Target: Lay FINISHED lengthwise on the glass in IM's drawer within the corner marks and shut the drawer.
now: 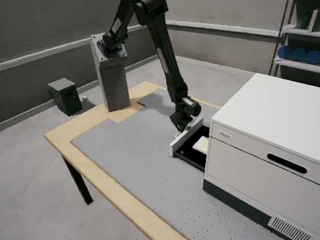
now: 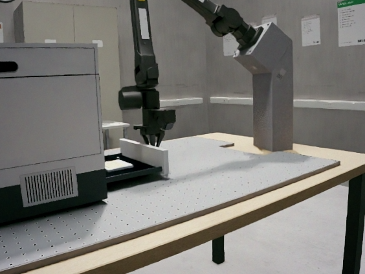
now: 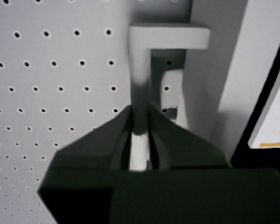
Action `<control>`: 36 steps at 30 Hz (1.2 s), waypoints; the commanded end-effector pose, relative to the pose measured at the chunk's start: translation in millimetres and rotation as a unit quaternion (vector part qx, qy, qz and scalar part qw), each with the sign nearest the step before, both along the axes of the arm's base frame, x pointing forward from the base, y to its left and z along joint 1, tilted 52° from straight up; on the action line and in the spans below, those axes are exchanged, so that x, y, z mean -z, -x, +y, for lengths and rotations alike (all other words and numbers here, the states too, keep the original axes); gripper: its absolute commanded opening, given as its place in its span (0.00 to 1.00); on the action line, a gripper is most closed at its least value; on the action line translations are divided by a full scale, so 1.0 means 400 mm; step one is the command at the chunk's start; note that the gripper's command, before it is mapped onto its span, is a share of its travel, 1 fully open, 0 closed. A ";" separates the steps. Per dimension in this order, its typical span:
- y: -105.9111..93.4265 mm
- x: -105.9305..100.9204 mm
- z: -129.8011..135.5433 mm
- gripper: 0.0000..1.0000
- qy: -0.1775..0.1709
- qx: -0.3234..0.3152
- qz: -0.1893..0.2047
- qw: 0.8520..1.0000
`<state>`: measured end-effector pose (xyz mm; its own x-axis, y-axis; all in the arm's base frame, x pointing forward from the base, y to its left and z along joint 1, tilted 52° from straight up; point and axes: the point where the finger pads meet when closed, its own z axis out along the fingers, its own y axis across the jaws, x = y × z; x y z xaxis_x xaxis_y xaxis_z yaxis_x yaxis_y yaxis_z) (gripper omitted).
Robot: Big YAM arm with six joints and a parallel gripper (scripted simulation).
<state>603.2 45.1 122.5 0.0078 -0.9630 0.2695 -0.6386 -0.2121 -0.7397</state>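
The imager IM [image 1: 241, 159] [image 2: 52, 111] stands upright with its black drawer [image 1: 188, 153] [image 2: 143, 168] partly out. The cassette FINISHED [image 1: 202, 144] [image 2: 118, 165] [image 3: 270, 129], pale with a yellowish top, lies flat in the drawer. IM's housing hides its inner part, and the corner marks cannot be made out. The white drawer front [image 1: 176, 146] [image 2: 158, 159] [image 3: 214, 74] has a pale bar handle [image 3: 141, 74] on its outer side. My gripper [image 1: 180, 131] [image 2: 155, 144] [image 3: 139, 112] points down outside the front, shut on the handle bar, one finger on each side.
The grey perforated board [image 1: 127, 148] [image 2: 207, 188] lies under IM and the drawer, on a wooden table [image 1: 93, 182] [image 2: 194, 230]. The arm's grey pedestal [image 1: 114, 83] [image 2: 273, 111] stands at the table's far end. IM's tall housing rises close beside the drawer and wrist.
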 end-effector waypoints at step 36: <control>-0.080 -0.073 0.044 0.07 -0.002 -0.017 -0.041 0.999</control>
